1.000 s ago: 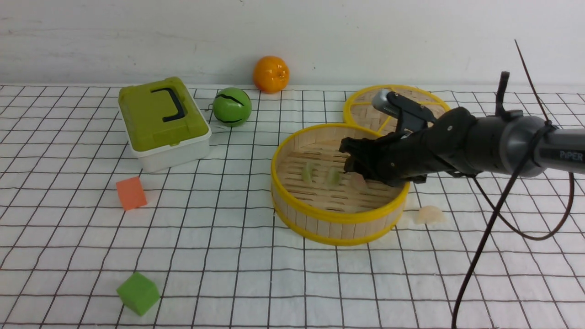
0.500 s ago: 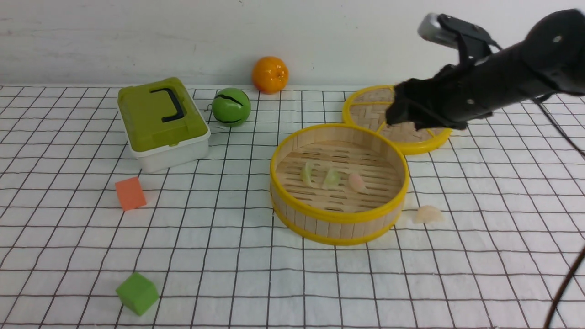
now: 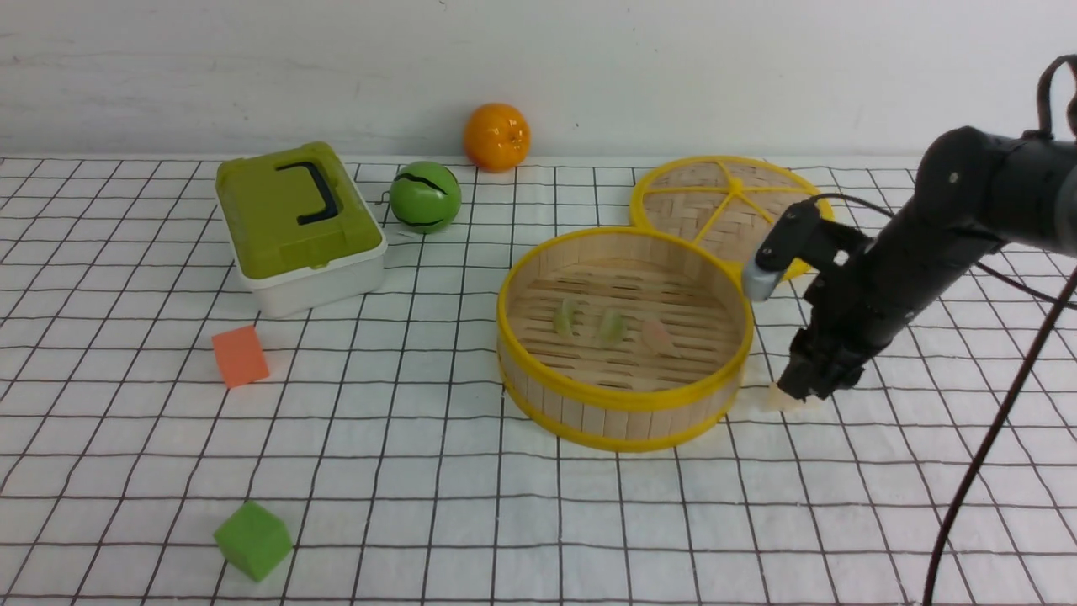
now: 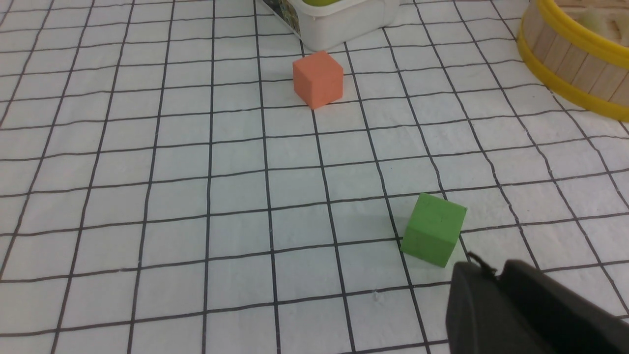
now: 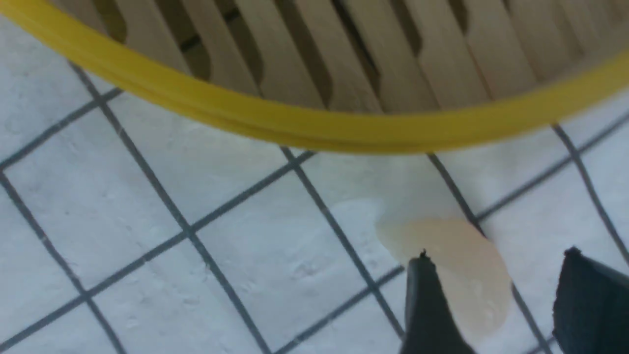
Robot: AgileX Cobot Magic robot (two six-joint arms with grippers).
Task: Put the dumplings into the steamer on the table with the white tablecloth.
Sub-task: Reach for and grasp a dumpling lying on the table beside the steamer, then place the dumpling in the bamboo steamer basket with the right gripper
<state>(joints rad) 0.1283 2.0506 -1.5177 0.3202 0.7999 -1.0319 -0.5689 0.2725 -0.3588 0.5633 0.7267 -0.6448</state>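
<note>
The steamer (image 3: 621, 402) stands mid-table on the white tablecloth (image 3: 505, 522). On its slatted floor lie three dumplings: two pale green (image 3: 564, 320) (image 3: 612, 326) and one pink-tinged (image 3: 656, 335). A whitish dumpling (image 3: 776, 402) lies on the cloth just right of the steamer. My right gripper (image 3: 799, 389) is down over it, tips at the cloth. In the right wrist view the right gripper (image 5: 496, 253) is open, and the whitish dumpling (image 5: 457, 260) lies partly between its fingers, against one of them. My left gripper (image 4: 491, 273) is shut and empty beside the green cube (image 4: 433, 236).
A green-lidded white box (image 3: 296, 223), a green ball (image 3: 425, 198) and an orange (image 3: 498, 136) sit at the back left. The flat woven lid (image 3: 715, 202) lies behind the steamer. An orange cube (image 3: 241, 356) and a green cube (image 3: 252, 540) lie on the left.
My right arm left the pink-tinged dumpling inside the steamer, rose out, then swung right and came down over the whitish dumpling on the cloth.
</note>
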